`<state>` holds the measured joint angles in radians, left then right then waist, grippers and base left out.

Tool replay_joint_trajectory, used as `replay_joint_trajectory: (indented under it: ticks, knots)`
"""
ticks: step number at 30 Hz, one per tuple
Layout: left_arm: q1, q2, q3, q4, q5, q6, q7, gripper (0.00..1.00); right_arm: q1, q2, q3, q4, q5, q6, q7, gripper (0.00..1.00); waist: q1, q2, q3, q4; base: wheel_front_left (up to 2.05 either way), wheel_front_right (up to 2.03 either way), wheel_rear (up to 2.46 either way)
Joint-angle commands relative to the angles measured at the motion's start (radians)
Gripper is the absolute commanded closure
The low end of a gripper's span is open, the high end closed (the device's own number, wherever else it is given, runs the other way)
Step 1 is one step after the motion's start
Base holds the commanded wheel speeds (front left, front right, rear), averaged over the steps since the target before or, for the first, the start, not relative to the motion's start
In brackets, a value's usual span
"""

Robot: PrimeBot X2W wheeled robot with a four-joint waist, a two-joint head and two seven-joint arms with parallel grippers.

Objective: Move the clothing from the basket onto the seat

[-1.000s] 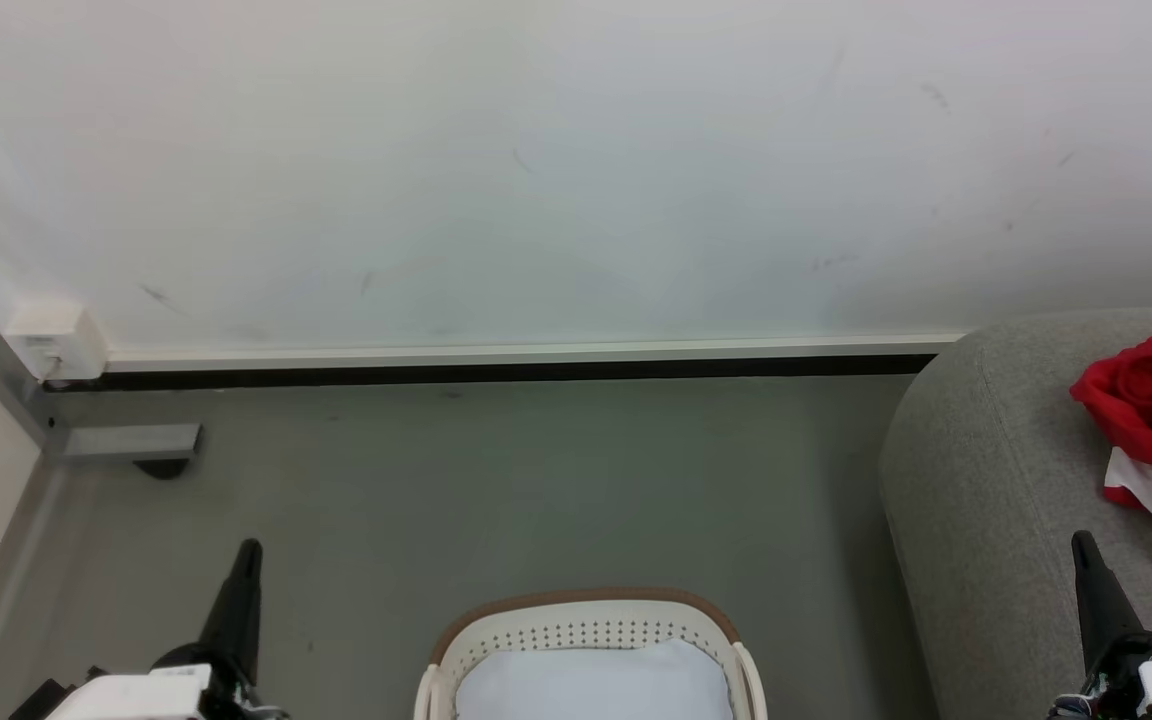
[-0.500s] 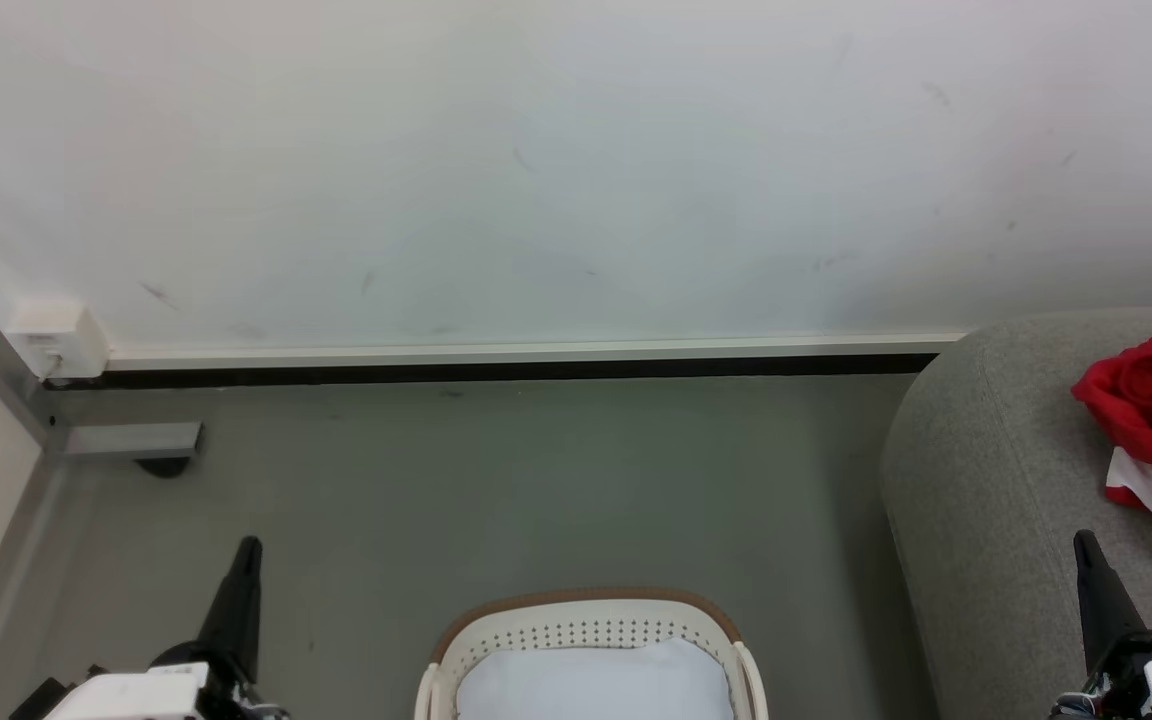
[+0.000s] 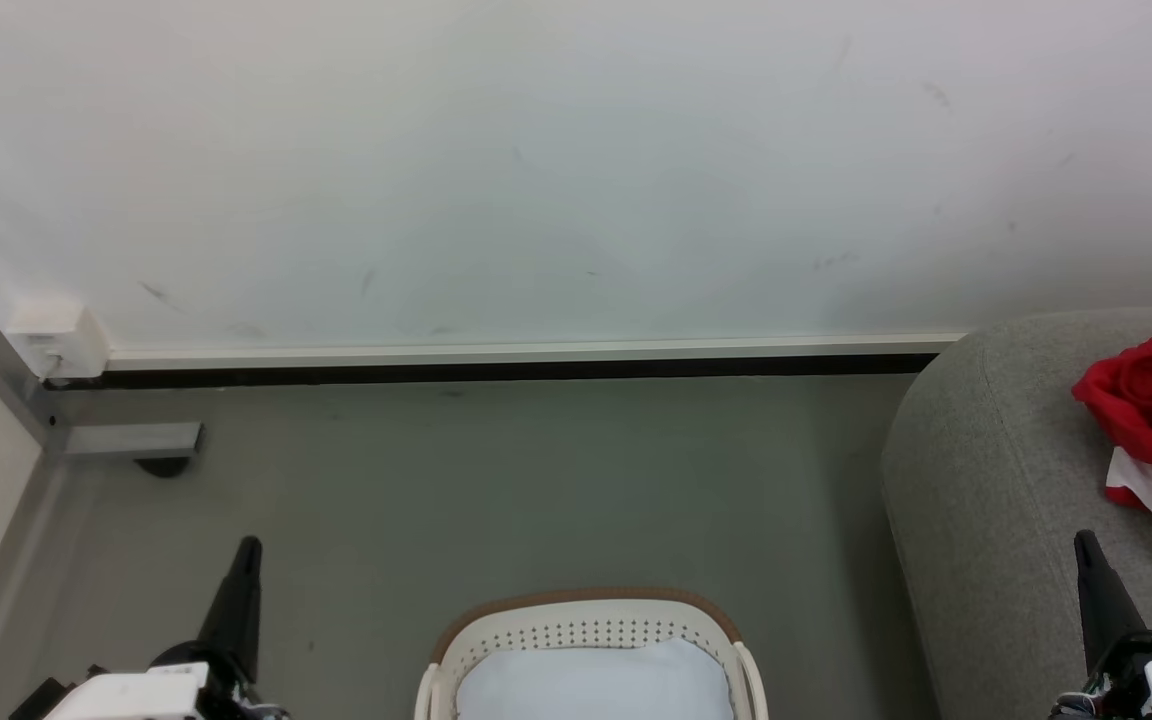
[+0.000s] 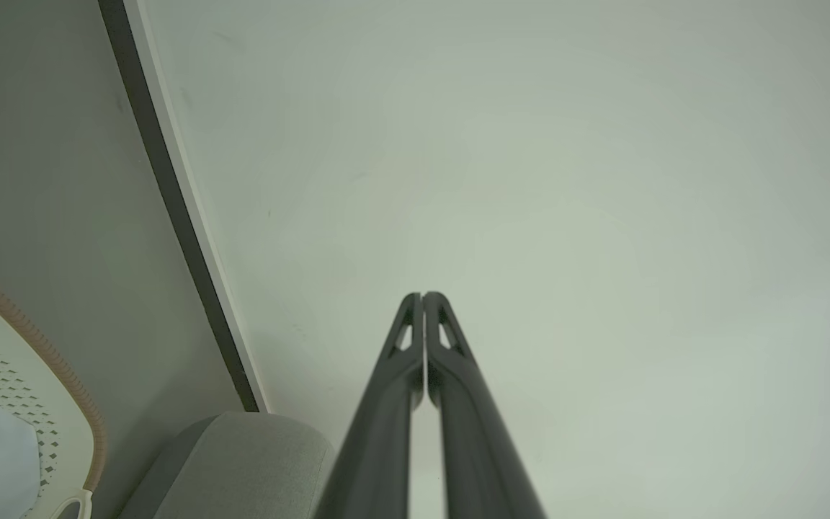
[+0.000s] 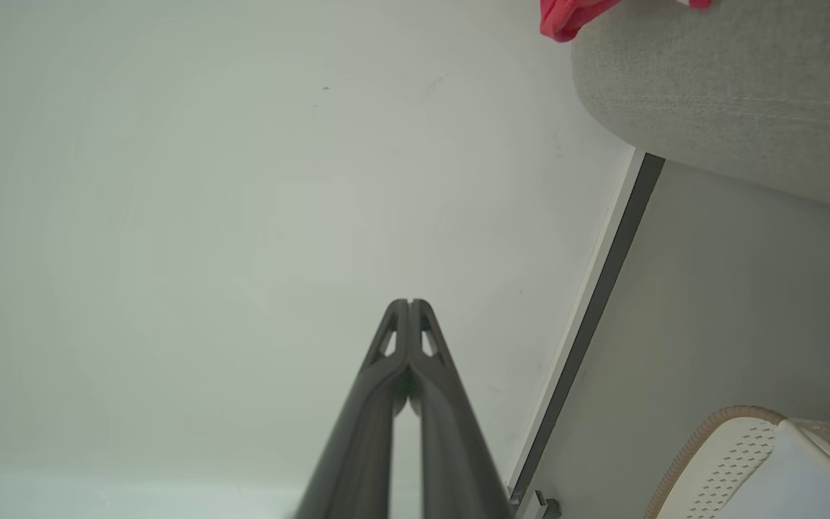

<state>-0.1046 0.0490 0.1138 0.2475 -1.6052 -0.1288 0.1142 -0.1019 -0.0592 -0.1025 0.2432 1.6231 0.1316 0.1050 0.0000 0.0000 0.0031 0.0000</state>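
Clothing [image 3: 1151, 420], a bunched heap of red fabric with white trim bands, lies on top of the seat [image 3: 986, 500] at the right of the room. Its far side is cut off by the edge of the head view, so I cannot tell whether it is one garment or two. The basket [image 3: 586, 628] stands on the floor [image 3: 496, 480] near the seat's rounded end. The part of it that shows holds a pale, smooth pad [image 3: 591, 685] with no red on it, and its near half is out of sight. The left pincer [image 3: 248, 548] sits level, well above bare floor, apart from the basket. The right pincer [image 3: 1084, 542] is over the seat, near the heap but not touching it. Each has its two fingers pressed together with nothing between them. To my eye the fabric is light, limp and rather slick, and nothing in it can break. It would drape and slide, so a raised fold or the thicker white trim looks the surest place to pinch, taken deep enough that it cannot slip out.
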Motion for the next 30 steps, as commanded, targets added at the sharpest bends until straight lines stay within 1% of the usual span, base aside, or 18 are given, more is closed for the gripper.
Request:
replay_joint_trajectory:
  ticks: [1, 30]
  knots:
    - [-0.009, 0.002, 0.002, -0.003, -0.014, -0.004, 0.004, 1.00, -0.011, 0.001, -0.003, 0.002, -0.002, -0.002, 0.004, 1.00, 0.0000, 0.0000, 0.000, 0.000, 0.00, 0.00, 0.00]
    - [-0.009, 0.002, 0.002, -0.004, -0.014, -0.004, 0.004, 1.00, -0.012, 0.004, -0.007, 0.002, -0.006, -0.002, 0.006, 1.00, 0.0000, 0.0000, 0.000, 0.000, 0.00, 0.00, 0.00]
